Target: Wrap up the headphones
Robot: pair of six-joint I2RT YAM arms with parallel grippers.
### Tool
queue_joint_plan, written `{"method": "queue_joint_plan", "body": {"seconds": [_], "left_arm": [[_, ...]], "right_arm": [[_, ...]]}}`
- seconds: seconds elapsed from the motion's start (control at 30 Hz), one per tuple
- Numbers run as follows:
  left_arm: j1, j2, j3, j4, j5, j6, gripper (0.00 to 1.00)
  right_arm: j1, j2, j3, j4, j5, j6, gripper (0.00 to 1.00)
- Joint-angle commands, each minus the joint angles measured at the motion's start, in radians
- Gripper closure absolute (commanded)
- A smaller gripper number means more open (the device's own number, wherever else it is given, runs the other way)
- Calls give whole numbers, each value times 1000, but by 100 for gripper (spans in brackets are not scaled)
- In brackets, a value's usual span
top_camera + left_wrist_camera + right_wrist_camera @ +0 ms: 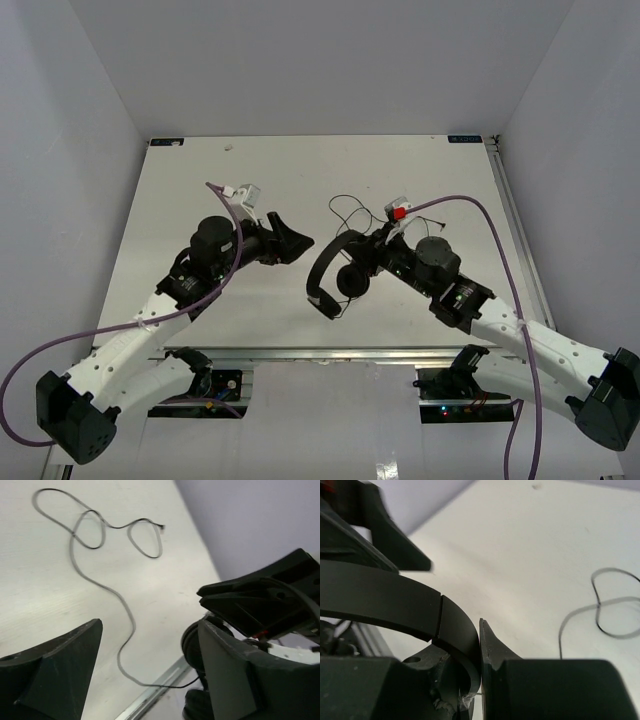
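The black headphones (pixel 323 268) hang off the table, held by their headband (pixel 385 602), on which my right gripper (pixel 368 262) (pixel 479 647) is shut. One round earcup (pixel 350 281) (pixel 192 644) faces my left gripper. The thin dark cord (pixel 346 206) (pixel 95 532) (pixel 598 611) lies in loose loops on the white table behind the headphones and trails up to the earcup. My left gripper (pixel 292 241) (pixel 150 630) stands open and empty just left of the headphones, apart from them, with the cord showing between its fingers (pixel 57 672).
The white table (pixel 200 190) ends at a metal rail along its near edge (pixel 330 352). Purple robot cables (pixel 470 205) arc over both arms. Grey walls close in the left, right and back sides.
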Motion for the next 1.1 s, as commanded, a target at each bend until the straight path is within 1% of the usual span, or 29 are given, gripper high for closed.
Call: {"method": "queue_joint_plan", "body": {"seconds": [0.0, 0.07, 0.17, 0.23, 0.37, 0.47, 0.6, 0.67, 0.73, 0.8, 0.9, 1.07], "left_arm": [[0, 31, 179, -304, -222, 195, 15], [0, 42, 244, -361, -286, 239, 17], [-1, 33, 291, -390, -313, 280, 20], [-1, 29, 309, -398, -285, 322, 20], [-7, 56, 318, -410, -175, 372, 20], [-35, 89, 303, -406, -184, 390, 21], [-127, 180, 311, -408, -308, 401, 22], [-223, 257, 347, -412, -376, 412, 22], [-310, 311, 384, -407, -472, 427, 22], [-364, 346, 405, -409, -524, 444, 21], [-424, 378, 432, -405, -620, 467, 21], [-506, 418, 446, -377, -695, 519, 23]], "right_arm": [[-5, 20, 74, -287, 156, 4, 92], [-5, 42, 64, -345, 188, 24, 92], [-5, 78, 50, -368, 225, 38, 92], [-7, 110, 55, -381, 237, 42, 92], [-7, 160, 70, -402, 238, 43, 92], [-5, 169, 59, -402, 249, 49, 92], [-6, 185, 52, -399, 262, 61, 92], [-6, 206, 56, -399, 274, 66, 92], [-6, 223, 66, -399, 279, 68, 92], [-7, 234, 71, -399, 283, 70, 92], [-5, 239, 72, -399, 292, 78, 92], [-6, 227, 61, -399, 298, 89, 92]]}}
